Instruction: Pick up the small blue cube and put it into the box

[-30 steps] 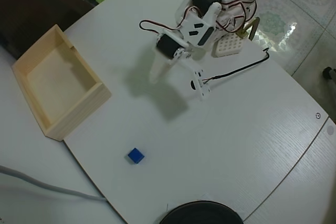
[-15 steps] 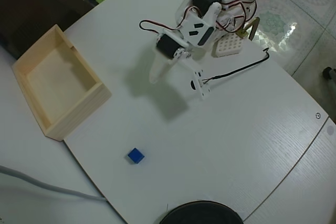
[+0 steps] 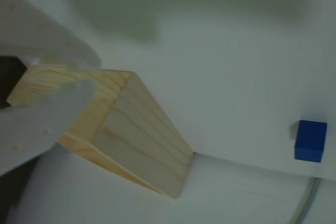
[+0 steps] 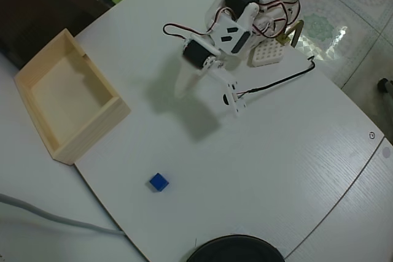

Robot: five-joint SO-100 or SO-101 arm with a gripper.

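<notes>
Overhead view, left to right. The box [image 4: 69, 100] sits at the table's nine o'clock edge, open side up and empty, its long walls running diagonally; that placement leaves the mouth clear for a drop from above. The small blue cube [image 4: 158, 181] lies flat on the bare table [image 4: 276, 164] at about six o'clock from the arm, well apart from both box and arm, nothing touching it. It is not yet picked up.

The gripper [image 4: 206, 96] hangs above the table near centre, pointing toward six o'clock. One white finger angles to seven o'clock and the wrist camera's mount to five o'clock; the fingertips are almost together, so the jaws stand nearly closed and hold nothing. Its shadow falls on the table just below it, which suggests it is raised, not resting. Behind the arm, at two o'clock, a small white perforated block [image 4: 265, 54] sits by the base; a black cable [image 4: 279, 81] trails off toward three o'clock.

Wrist view: the box's [image 3: 142, 140] outer wall fills the lower left, the cube [image 3: 310, 140] sits at three o'clock, and a blurred white finger [image 3: 37, 82] covers the nine o'clock side.

Judgement: the task is at its start; the arm must swing toward the cube and descend.
</notes>
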